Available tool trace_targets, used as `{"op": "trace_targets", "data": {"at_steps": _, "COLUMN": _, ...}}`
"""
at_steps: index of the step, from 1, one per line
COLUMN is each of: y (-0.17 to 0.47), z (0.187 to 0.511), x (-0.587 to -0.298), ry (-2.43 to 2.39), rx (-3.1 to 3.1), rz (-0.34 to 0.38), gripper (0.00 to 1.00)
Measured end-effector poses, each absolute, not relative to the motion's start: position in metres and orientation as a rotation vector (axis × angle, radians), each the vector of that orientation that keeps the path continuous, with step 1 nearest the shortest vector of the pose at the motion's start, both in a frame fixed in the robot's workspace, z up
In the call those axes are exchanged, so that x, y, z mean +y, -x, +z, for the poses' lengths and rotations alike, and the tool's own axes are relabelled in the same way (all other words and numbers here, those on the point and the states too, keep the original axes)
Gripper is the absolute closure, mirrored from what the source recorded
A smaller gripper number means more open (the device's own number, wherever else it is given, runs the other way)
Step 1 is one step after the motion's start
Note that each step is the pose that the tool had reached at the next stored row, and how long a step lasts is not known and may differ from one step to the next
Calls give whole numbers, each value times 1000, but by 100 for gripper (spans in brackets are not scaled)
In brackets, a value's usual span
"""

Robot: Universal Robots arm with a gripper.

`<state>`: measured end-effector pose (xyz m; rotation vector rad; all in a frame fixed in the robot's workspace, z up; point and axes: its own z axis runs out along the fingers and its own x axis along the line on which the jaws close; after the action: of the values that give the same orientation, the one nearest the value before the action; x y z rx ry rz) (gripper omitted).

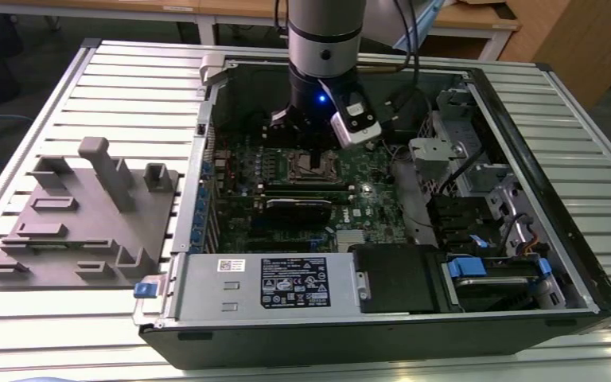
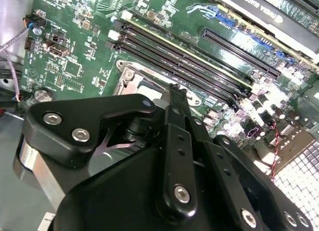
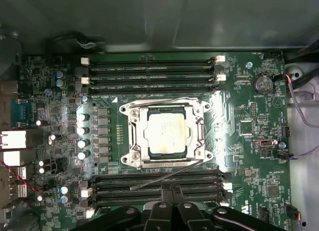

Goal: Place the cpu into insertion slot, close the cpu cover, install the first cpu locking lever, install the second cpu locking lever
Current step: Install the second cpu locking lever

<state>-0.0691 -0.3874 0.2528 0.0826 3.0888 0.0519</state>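
Slatted metal table (image 1: 93,64) bears open computer case (image 1: 391,334); claw (image 3: 172,188) pinched together, empty.

The arm (image 1: 324,36) comes down almost vertically from the top of the exterior view, a grey cylindrical segment ending in a darker wrist with a small blue light lit on it. A silver and black camera unit (image 1: 353,119) is mounted on the wrist, on the exterior view's right side. Below it the black end effector (image 1: 314,157) points straight down. In the second wrist view the end effector (image 2: 175,91) shows as black bolted linkage bars, the fingers (image 2: 178,104) drawn tightly together into one narrow tip. In the first wrist view the fingers (image 3: 170,191) likewise meet with no gap.
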Motion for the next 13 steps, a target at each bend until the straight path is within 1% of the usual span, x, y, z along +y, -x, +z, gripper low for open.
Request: {"op": "trace_targets", "data": {"at_steps": 13, "y": 77, "z": 249, "x": -387, "ry": -83, "rx": 3087, "rz": 52, "gripper": 90}}
